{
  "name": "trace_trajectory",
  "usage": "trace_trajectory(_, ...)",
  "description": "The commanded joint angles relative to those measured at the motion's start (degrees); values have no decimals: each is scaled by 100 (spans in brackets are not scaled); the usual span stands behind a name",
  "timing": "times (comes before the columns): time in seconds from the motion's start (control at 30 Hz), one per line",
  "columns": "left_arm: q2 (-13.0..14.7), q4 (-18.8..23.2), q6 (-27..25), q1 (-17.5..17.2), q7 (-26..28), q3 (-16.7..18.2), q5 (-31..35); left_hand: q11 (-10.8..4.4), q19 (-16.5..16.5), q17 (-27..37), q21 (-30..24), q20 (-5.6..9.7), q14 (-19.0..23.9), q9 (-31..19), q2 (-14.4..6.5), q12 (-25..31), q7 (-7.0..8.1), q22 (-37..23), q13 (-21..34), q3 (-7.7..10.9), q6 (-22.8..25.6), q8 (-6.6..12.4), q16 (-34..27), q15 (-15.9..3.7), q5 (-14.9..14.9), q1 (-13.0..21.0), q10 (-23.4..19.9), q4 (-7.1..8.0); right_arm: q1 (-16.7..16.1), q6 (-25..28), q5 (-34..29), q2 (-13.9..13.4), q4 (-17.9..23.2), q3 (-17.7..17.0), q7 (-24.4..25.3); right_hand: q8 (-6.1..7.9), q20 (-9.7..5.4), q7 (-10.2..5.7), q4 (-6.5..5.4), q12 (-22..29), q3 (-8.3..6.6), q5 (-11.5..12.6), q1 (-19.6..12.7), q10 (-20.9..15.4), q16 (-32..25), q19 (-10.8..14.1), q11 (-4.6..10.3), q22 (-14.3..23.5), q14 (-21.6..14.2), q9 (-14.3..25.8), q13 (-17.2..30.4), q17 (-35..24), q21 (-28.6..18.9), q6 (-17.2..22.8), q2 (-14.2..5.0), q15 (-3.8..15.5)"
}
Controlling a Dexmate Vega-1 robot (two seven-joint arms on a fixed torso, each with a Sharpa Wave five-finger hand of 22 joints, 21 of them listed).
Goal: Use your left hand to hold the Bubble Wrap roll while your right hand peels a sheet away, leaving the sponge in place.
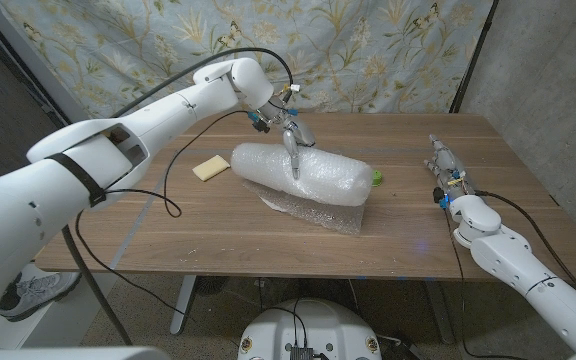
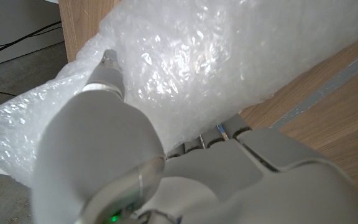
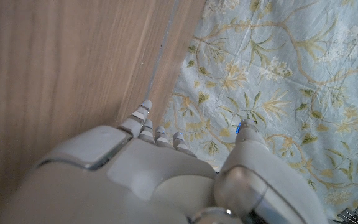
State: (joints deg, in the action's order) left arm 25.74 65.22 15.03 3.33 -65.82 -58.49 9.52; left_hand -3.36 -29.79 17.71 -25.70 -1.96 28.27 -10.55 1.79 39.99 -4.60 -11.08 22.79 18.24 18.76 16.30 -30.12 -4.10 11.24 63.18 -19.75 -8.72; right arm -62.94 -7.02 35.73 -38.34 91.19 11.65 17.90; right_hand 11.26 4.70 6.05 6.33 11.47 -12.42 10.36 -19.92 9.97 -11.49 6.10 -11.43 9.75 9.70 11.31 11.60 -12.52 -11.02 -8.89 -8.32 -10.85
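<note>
A clear bubble wrap roll (image 1: 303,172) lies across the middle of the table, with a loose sheet (image 1: 313,212) spread out toward the front. My left hand (image 1: 290,133) reaches over the roll from behind, and its thumb and fingers (image 1: 293,155) grip the roll from both sides. In the left wrist view the left hand (image 2: 114,143) touches the bubble wrap roll (image 2: 229,56). A yellow sponge (image 1: 209,167) sits on the table just left of the roll. My right hand (image 1: 442,166) stays at the table's right side, far from the roll, holding nothing; in the right wrist view the right hand (image 3: 148,174) is open.
A small green object (image 1: 375,179) peeks out behind the roll's right end. A black cable (image 1: 138,195) loops over the table's left part. A floral curtain (image 1: 368,40) hangs behind the table (image 1: 488,230).
</note>
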Motion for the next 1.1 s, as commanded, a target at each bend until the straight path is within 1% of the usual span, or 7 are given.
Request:
trace_trajectory(0.03,-78,-134,-369,-4,81,96,-349,7,-44,16,-26,16,182,-8,-231,33,-5,-19,13,78,61,-17,15,-134,24,166,-48,81,-44,-17,-15,-117,208,-91,-108,48,29,-14,15,34,-43,-9,-23,240,-46,12,-40,24,39,14,14,-5,-18,54,32,-2)
trace_trajectory(0.3,-151,-369,-612,-33,96,205,-721,35,-49,22,-33,-1,195,-10,-257,23,-29,-19,27,81,76,-44,24,-113,6,162,-61,80,-60,-8,-13,-156,242,-106,-181,49,17,-14,23,40,-50,-10,-31,226,-47,24,-51,24,34,14,14,-3,-24,65,32,-7)
trace_trajectory(0.43,-200,-528,-722,-79,119,322,-1002,64,-54,17,-38,9,210,-10,-276,28,-38,-19,34,89,95,-53,34,-111,-3,158,-94,81,-61,21,-9,-180,246,-107,-212,51,15,-10,26,42,-52,-10,-32,219,-49,27,-56,24,30,13,14,-2,-25,74,34,-9)
trace_trajectory(0.67,-257,-706,-801,-87,187,408,-1260,78,-56,10,-44,-14,252,-12,-307,23,-63,-19,48,99,127,-70,47,-98,-23,130,-117,93,-40,44,34,-196,222,-130,-270,50,15,-10,26,43,-54,-11,-29,216,-52,32,-50,24,25,13,14,-3,-26,79,33,-5)
trace_trajectory(0.8,-240,-666,-838,-121,280,419,-1304,95,-46,14,-44,-24,248,-12,-332,13,-78,-19,57,87,138,-85,58,-91,-41,65,-114,130,-28,47,48,-206,202,-145,-290,49,11,-14,26,42,-54,-12,-26,216,-54,33,-53,23,22,13,14,-4,-27,81,35,-4)
trace_trajectory(0.9,-277,-744,-861,-158,297,468,-1443,101,-25,13,-38,-39,237,-13,-363,4,-92,-19,64,101,134,-103,75,-71,-47,62,-114,131,-29,65,51,-233,198,-151,-314,48,15,-11,26,43,-56,-13,-25,215,-55,33,-48,23,21,12,14,-4,-27,81,35,-4)
trace_trajectory(1.1,-260,-700,-999,-376,509,652,-1764,105,-29,17,-43,-43,284,-14,-384,4,-109,-19,75,114,165,-113,66,-67,-59,76,-142,114,-55,105,85,-280,199,-175,-356,47,15,-5,27,41,-56,-14,-21,219,-55,26,-55,23,22,12,14,-5,-24,87,38,-6)
